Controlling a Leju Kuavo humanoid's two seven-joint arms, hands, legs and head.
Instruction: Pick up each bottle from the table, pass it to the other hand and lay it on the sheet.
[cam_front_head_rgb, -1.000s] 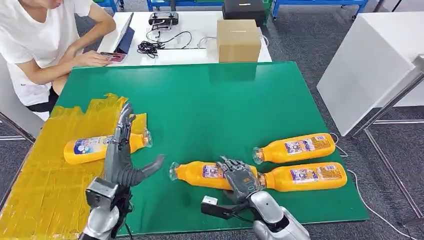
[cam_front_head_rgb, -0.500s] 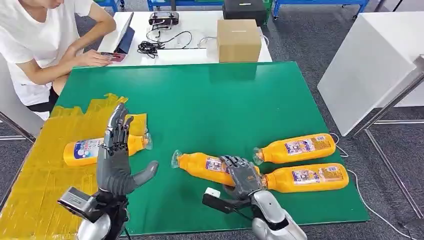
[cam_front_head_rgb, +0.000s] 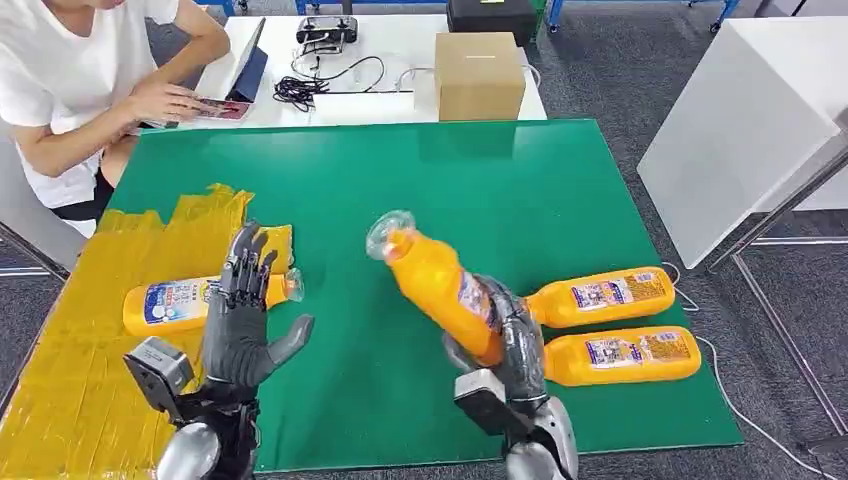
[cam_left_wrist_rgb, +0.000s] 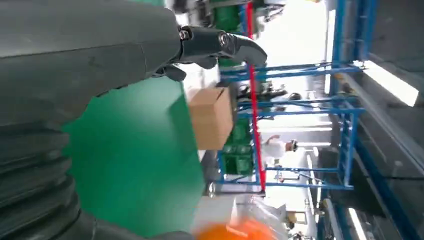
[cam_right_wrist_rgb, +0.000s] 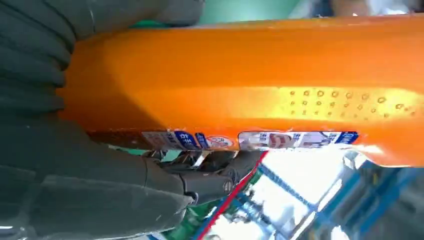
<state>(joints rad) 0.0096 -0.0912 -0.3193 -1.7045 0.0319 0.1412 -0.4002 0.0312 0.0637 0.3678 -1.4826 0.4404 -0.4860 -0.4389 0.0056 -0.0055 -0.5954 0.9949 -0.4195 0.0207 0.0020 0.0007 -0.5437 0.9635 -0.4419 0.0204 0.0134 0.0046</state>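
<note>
Right hand (cam_front_head_rgb: 510, 345) grips an orange bottle (cam_front_head_rgb: 440, 285) by its lower body, raised and tilted above the green tabletop (cam_front_head_rgb: 450, 190); left hand (cam_front_head_rgb: 240, 320) waits with fingers spread, holding nothing. A low grasp risks slip during transfer. Yellow sheet (cam_front_head_rgb: 70, 370) carries one bottle (cam_front_head_rgb: 180, 300); a seated person (cam_front_head_rgb: 70, 80) is nearby.

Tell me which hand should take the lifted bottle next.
Left. The right hand already grips the lifted bottle, tilted above the green table. The left hand is open, fingers spread, and sits beside the yellow sheet where another bottle already lies.
</note>
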